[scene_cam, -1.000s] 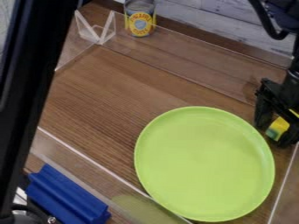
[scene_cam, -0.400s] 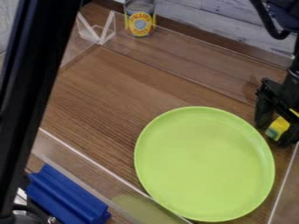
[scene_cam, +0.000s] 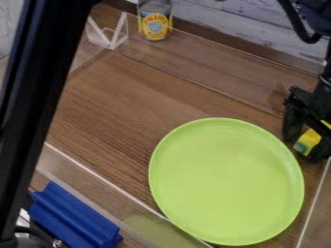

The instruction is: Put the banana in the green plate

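The jaws stand apart, straddling the banana (scene_cam: 307, 144) without clenching it; the gripper (scene_cam: 308, 131) points straight down at the right edge of the view, its black fingers (scene_cam: 291, 116) reaching almost to the tabletop, a posture that suits closing on a small object lying flat. Whether the pads already touch the fruit cannot be told.

Reading from the left: a dark out-of-focus bar (scene_cam: 33, 107) crosses the foreground, part of the rig nearest the camera. At 7 o'clock lies a blue block (scene_cam: 72, 225), clear of the working area. At 11 o'clock a clear plastic stand (scene_cam: 107, 32) and, just beside it, a yellow-labelled can (scene_cam: 155, 22) sit against the back wall, well apart from the action. The wooden table (scene_cam: 142, 102) is bare between these and the green plate (scene_cam: 227, 180).

The plate occupies the 5 o'clock region, flat and with nothing in it. The banana, only partly visible as a yellow patch with a greenish end, rests on the table just beside the plate's rim at the plate's 2 o'clock. The short gap suggests a brief lift and a small carry toward 8 o'clock would complete the task, which appears to be at the grasping step.
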Tool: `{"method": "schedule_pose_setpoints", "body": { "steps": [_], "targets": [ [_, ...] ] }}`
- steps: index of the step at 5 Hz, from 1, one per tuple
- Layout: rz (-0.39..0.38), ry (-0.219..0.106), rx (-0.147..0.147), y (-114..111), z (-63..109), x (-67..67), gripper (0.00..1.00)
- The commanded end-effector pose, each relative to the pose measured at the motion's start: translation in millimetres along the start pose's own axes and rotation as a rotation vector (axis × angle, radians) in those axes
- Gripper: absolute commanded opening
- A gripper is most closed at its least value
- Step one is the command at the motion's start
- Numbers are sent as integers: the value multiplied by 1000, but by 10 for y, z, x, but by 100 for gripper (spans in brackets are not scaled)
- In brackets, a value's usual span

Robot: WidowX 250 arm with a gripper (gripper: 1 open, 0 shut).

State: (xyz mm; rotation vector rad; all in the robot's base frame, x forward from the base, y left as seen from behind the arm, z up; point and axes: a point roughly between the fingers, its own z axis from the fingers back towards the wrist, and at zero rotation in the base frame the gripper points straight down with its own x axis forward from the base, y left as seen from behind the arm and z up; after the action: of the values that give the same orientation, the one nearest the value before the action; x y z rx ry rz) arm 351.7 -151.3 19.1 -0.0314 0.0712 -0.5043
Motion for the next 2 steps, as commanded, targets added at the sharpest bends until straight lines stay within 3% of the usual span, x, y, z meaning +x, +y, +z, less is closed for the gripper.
{"method": "schedule_pose_setpoints", "body": {
  "steps": [1, 2],
  "targets": [
    [-8, -15, 0, 15, 53, 24, 100],
    [-8, -10, -2, 7, 51, 28, 100]
  ]
}}
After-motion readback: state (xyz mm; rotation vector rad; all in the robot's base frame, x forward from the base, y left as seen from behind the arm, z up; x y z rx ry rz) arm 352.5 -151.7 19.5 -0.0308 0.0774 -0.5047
